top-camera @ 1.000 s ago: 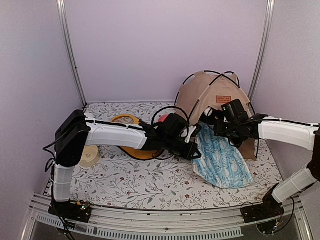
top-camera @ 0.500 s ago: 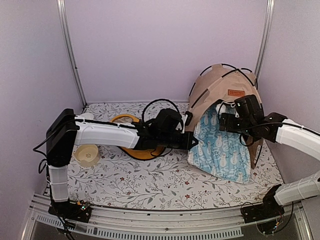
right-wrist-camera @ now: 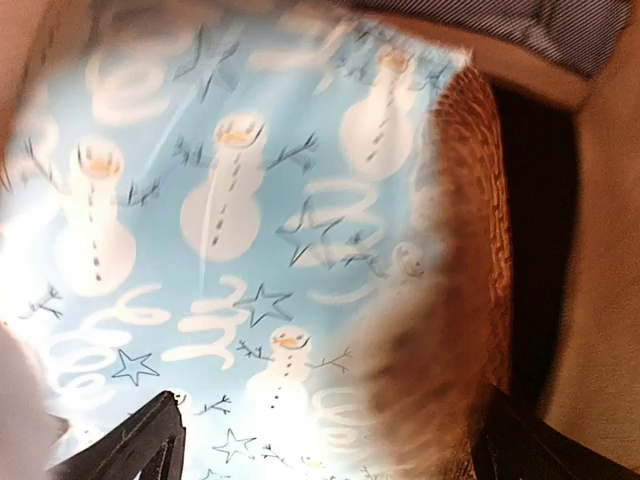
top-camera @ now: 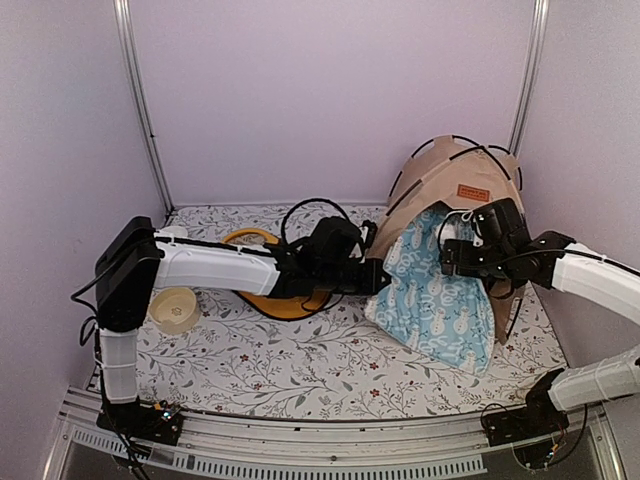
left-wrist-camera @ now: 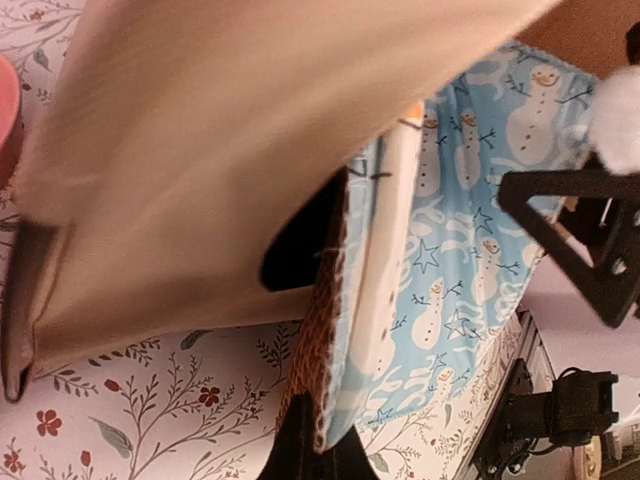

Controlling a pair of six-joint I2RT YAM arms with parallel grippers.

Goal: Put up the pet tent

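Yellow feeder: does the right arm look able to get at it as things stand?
Probably not: the left arm lies across the yellow feeder, and the blue cushion and left gripper sit between it and the right gripper.

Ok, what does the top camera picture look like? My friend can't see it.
A tan pet tent sits tilted at the back right of a flowery table, a blue snowman cushion spilling from it. The left gripper pinches the cushion's edge; the right gripper is open near it.

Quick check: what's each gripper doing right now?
Left gripper: closed, pinching the blue cushion by its edge.
Right gripper: open, holding nothing.
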